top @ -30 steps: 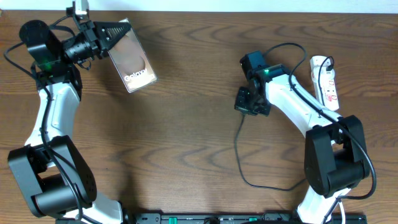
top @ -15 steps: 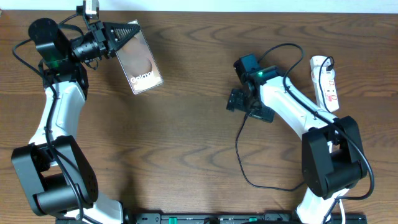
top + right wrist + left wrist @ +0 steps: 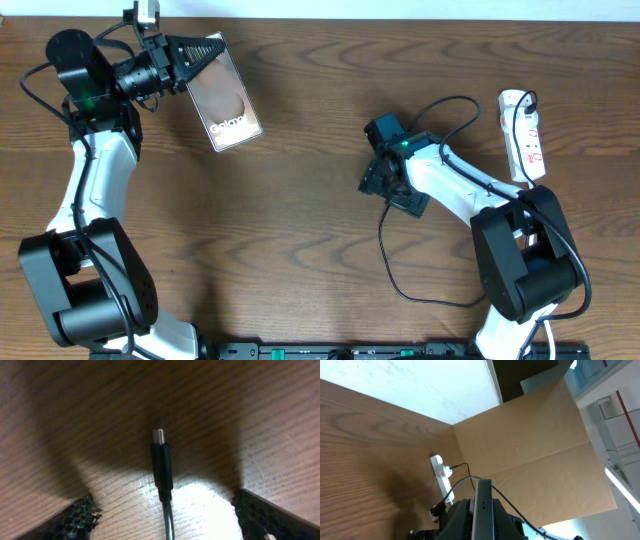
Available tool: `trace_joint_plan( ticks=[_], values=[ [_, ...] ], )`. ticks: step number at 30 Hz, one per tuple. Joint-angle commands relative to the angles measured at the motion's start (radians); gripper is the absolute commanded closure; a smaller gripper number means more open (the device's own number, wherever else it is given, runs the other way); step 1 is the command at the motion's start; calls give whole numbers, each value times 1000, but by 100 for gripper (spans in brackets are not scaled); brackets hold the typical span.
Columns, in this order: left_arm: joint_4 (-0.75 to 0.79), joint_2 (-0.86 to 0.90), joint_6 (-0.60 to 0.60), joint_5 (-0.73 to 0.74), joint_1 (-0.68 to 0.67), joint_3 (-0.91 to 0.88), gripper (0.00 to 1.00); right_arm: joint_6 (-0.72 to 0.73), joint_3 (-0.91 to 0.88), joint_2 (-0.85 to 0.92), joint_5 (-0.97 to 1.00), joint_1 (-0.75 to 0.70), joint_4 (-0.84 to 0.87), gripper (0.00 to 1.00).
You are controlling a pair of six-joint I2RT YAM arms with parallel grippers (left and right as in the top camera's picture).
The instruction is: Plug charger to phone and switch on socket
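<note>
My left gripper (image 3: 197, 58) is shut on the phone (image 3: 226, 98), a pale slab with white lettering held off the table at the back left. In the left wrist view the phone (image 3: 483, 507) shows edge-on between the jaws. The charger (image 3: 383, 240) is a thin black cable that curls across the table in front of my right arm. Its connector tip (image 3: 158, 438) lies flat on the wood between the spread fingers of my open right gripper (image 3: 165, 522), touching neither finger. The white socket (image 3: 526, 130) lies at the far right, also in the left wrist view (image 3: 440, 472).
The wooden table (image 3: 300, 250) ends at a white wall along the back. A brown cardboard panel (image 3: 530, 440) stands beyond the socket in the left wrist view. Both arm bases sit at the front edge, and thicker black arm cables loop near the right arm (image 3: 450, 185).
My right gripper has opened and shifted left and toward the front, over the connector. The left arm swung slightly right with the phone, then held still.
</note>
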Motion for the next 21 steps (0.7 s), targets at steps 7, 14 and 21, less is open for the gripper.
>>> trace_joint_plan(
  ticks=[7, 14, 21],
  values=[
    [10, -19, 11, 16, 2, 16, 93, 26, -3, 0, 35, 3, 28, 45],
    [10, -19, 11, 16, 2, 16, 93, 22, -3, 0, 63, 1, 51, 44],
    [10, -19, 11, 16, 2, 16, 93, 23, -4, 0, 63, 0, 53, 62]
  ],
)
